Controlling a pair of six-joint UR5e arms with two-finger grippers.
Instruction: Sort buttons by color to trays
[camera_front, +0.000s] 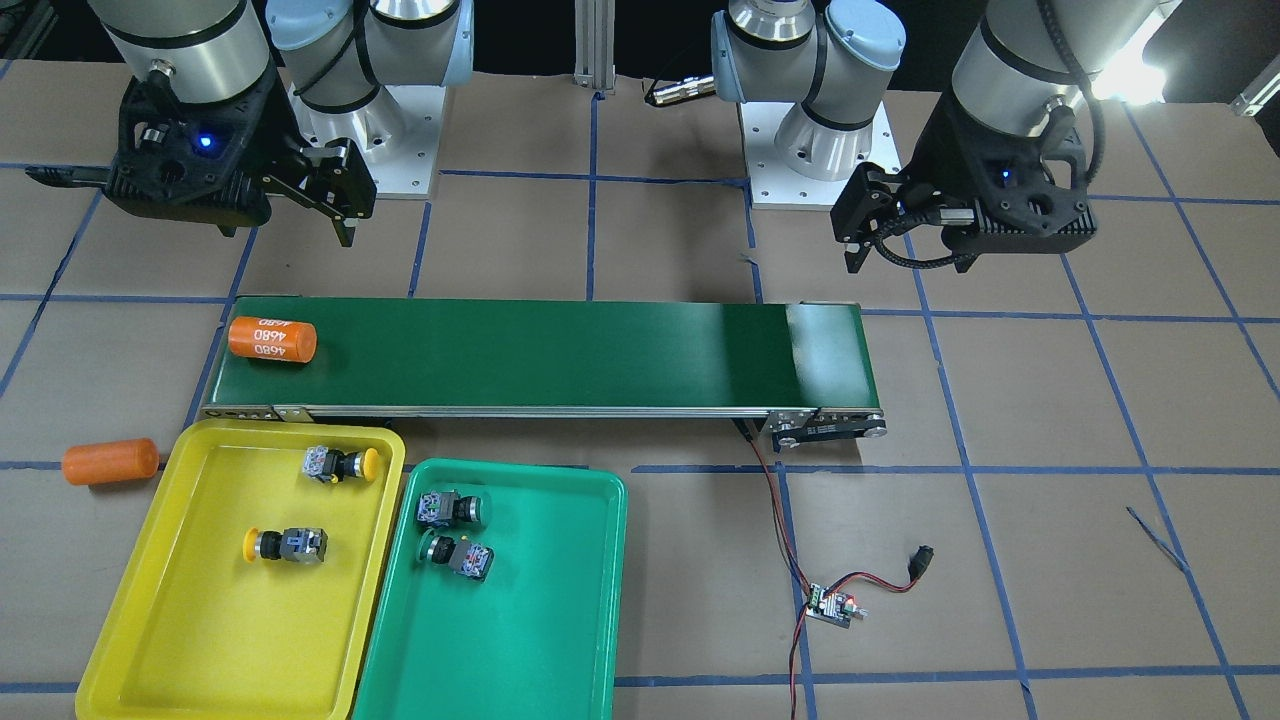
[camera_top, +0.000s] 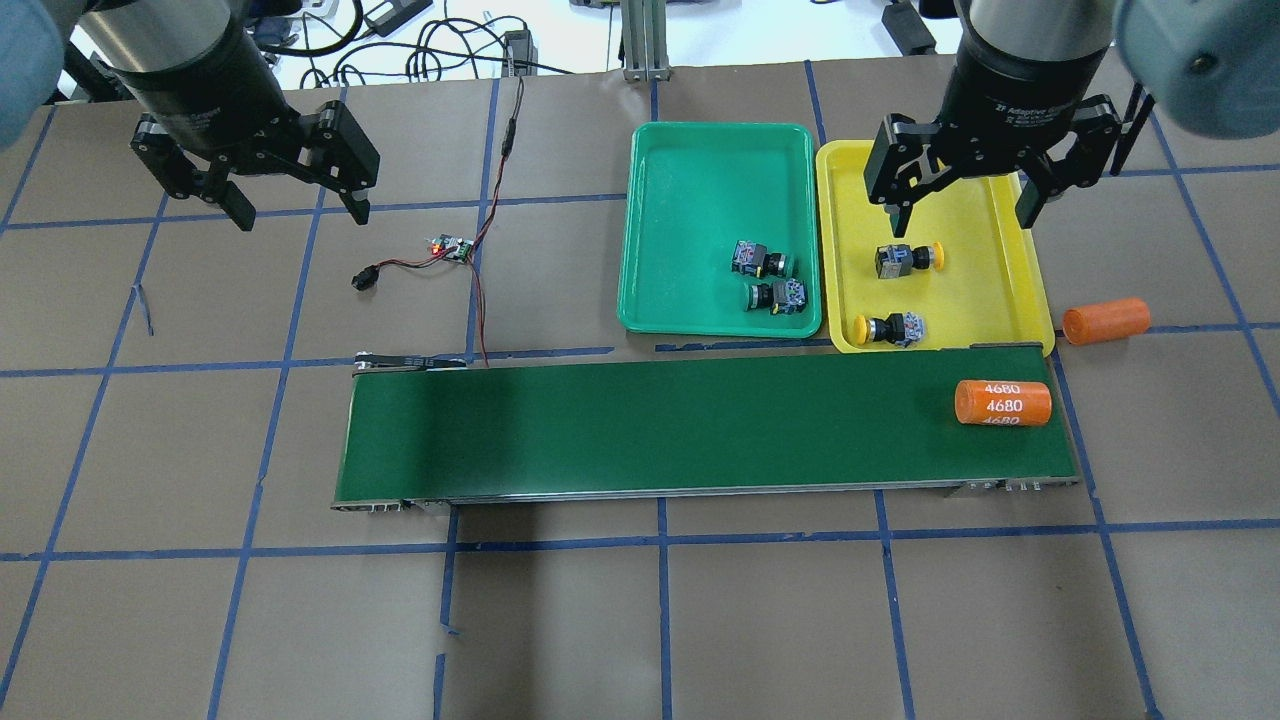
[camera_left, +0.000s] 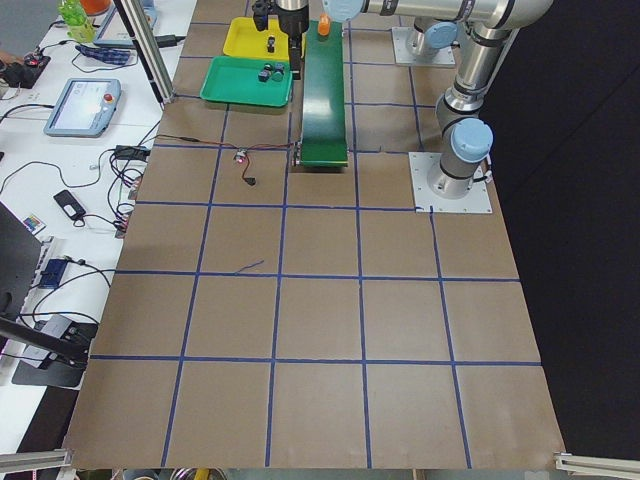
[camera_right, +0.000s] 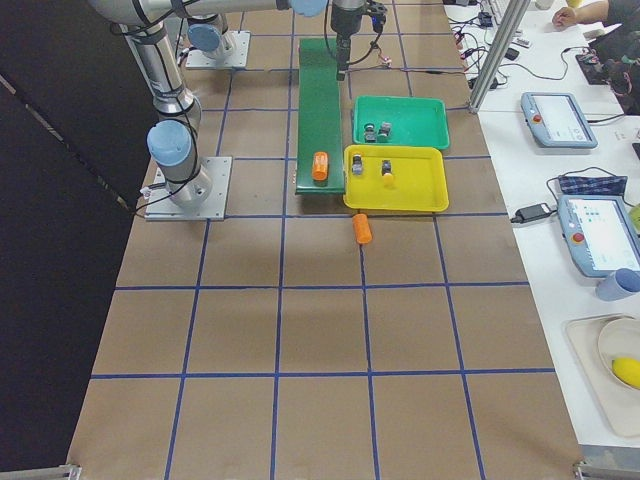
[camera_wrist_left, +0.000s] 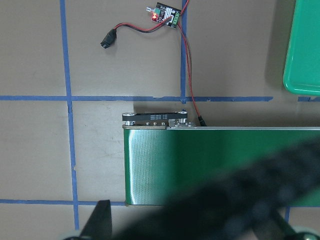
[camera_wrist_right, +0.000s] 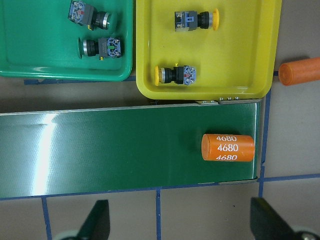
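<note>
Two yellow buttons (camera_top: 908, 258) (camera_top: 888, 327) lie on their sides in the yellow tray (camera_top: 985, 290). Two green buttons (camera_top: 760, 260) (camera_top: 778, 296) lie in the green tray (camera_top: 700, 190). In the right wrist view the yellow pair (camera_wrist_right: 196, 20) and the green pair (camera_wrist_right: 101, 47) show the same way. My right gripper (camera_top: 962, 205) hangs open and empty above the belt's right half. My left gripper (camera_top: 298, 205) is open and empty over the belt's left end, far from the trays. In the front view the right gripper (camera_front: 340, 205) and the left gripper (camera_front: 862, 235) hover high above the belt.
A long dark-green conveyor belt (camera_top: 650, 425) lies in front of the trays, with an orange cylinder (camera_top: 1002, 402) at its right end. A second orange cylinder (camera_top: 1105, 320) lies on the table beside the yellow tray. A small circuit board (camera_top: 450, 248) with wires lies left of the green tray.
</note>
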